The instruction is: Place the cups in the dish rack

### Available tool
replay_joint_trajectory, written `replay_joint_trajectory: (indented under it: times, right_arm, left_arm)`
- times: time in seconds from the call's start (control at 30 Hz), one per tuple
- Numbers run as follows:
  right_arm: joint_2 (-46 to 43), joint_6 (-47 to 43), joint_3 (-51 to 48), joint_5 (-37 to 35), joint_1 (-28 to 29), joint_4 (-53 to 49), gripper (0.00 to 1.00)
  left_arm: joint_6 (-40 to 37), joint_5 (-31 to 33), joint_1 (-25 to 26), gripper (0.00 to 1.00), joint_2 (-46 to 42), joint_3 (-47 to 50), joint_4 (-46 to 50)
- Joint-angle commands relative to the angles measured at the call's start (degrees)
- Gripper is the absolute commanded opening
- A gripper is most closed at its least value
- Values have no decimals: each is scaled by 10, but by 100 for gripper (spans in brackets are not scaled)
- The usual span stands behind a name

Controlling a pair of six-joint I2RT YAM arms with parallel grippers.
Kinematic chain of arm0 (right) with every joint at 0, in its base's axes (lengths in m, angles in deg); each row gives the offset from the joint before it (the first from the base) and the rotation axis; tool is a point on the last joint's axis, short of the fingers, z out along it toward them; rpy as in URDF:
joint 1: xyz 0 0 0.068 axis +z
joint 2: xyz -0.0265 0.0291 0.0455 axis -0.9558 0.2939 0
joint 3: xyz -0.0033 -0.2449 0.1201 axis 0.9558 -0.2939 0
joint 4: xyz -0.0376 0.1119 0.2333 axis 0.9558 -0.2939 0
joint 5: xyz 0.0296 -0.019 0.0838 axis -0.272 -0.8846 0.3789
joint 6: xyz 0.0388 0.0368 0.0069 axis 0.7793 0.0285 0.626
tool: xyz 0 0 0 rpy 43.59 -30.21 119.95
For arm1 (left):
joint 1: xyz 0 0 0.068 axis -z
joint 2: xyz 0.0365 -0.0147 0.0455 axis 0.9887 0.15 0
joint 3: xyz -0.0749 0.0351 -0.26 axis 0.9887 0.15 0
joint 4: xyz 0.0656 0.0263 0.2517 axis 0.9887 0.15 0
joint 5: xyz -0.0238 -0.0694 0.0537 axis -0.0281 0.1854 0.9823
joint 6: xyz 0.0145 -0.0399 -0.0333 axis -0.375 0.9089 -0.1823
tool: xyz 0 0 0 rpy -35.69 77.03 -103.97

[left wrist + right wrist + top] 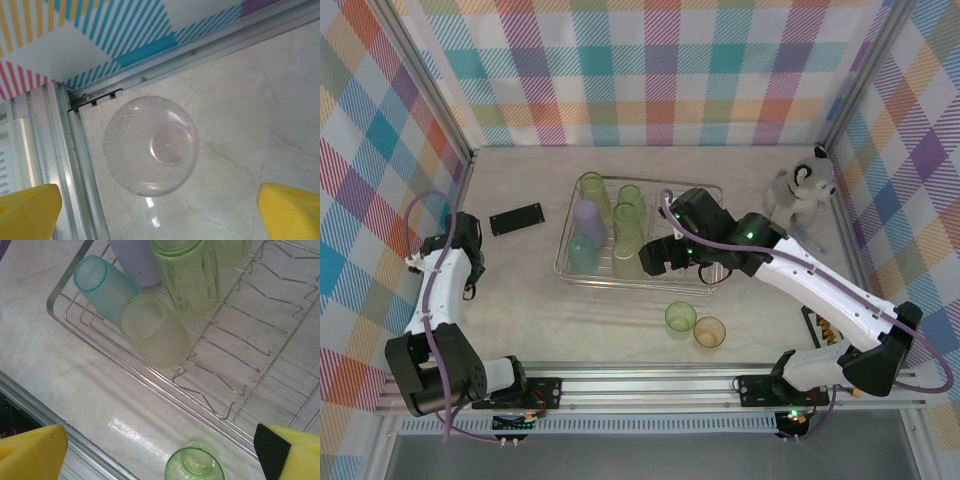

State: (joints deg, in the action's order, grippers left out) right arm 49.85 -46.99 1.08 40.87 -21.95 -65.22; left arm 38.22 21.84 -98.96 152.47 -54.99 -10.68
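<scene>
Closest to the overhead camera, the right arm (830,295) stretches across to the dish rack (610,281), with the right gripper (655,258) hanging over the rack's near right part. Six cups (588,220) sit in the rack's left half. A green cup (680,318) and an orange cup (709,332) stand on the table (520,300) just outside its near edge, close beside each other. The left gripper (460,232) is well apart at the table's left side, so the right arm is plainly the nearer.

From the left wrist, the yellow fingers (27,210) are spread wide on nothing. A clear dimpled tumbler (150,145) stands on end below them, beside the frame rail (80,165) (whether it counts among the cups I cannot tell).

From the right wrist, the fingers (30,452) are likewise wide apart and empty. The green cup (194,466) sits just outside the rack's near wire, below and slightly nearward of the claw. Its long axis is vertical, and it is translucent with a thick rim. A straight-down reach looks right.
</scene>
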Motion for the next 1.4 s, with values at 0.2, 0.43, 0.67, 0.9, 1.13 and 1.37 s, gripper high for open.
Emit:
replay_joint_trajectory:
  times: [0.2,0.43,0.67,0.9,1.13,1.37]
  right_arm:
    - [-10,16,-15,15,-3,21,96]
    - [-5,16,-14,16,-3,21,95]
    - [3,12,-14,17,-5,24,95]
    - [12,14,-17,20,-6,27,95]
    - [16,17,-22,22,-8,31,94]
    - [22,13,-20,25,-12,32,94]
  left_arm:
    - [-2,-46,-67,100,41,25,-35]
    - [-38,-82,-84,98,85,19,-82]
    - [-68,-144,-93,96,117,-6,-119]
    - [-69,-142,-97,94,159,-48,-111]
    - [-51,-164,-119,90,161,-26,-129]
    - [-56,-238,-150,83,158,-8,-158]
